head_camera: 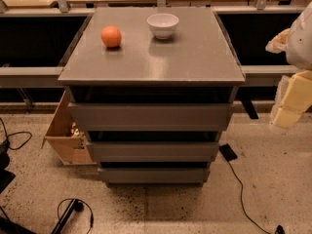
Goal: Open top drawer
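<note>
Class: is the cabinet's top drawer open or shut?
Shut: the wide matte grey top drawer sits below a wide dark gap under the grey countertop. The gripper hangs at right, apart.

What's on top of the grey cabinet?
An orange and a white bowl sit apart on the cabinet top. The top drawer front hides its inside. The gripper hangs right of the cabinet.

Grey cabinet top [190, 57], orange [111, 36], bowl [163, 25] (pincer [291, 101] at right)

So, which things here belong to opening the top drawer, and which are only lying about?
For the job: wide matte grey top drawer; cream hand at the right edge.
Lying about: round orange object; small white bowl; light wooden box; black floor cables.
</note>
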`<action>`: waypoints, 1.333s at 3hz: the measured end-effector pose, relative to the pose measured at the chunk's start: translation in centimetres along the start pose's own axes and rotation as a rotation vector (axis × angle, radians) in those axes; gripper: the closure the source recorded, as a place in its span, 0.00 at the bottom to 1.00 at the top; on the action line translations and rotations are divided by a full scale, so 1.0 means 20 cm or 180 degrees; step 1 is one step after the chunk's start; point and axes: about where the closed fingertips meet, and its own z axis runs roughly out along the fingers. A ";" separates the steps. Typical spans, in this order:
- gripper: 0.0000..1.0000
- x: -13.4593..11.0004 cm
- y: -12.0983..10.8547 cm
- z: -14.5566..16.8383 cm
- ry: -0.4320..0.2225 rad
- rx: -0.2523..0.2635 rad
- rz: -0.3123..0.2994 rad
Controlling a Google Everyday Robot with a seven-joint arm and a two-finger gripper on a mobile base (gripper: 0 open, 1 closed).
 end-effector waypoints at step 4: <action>0.00 0.10 0.02 0.60 0.0333 0.0059 -0.0182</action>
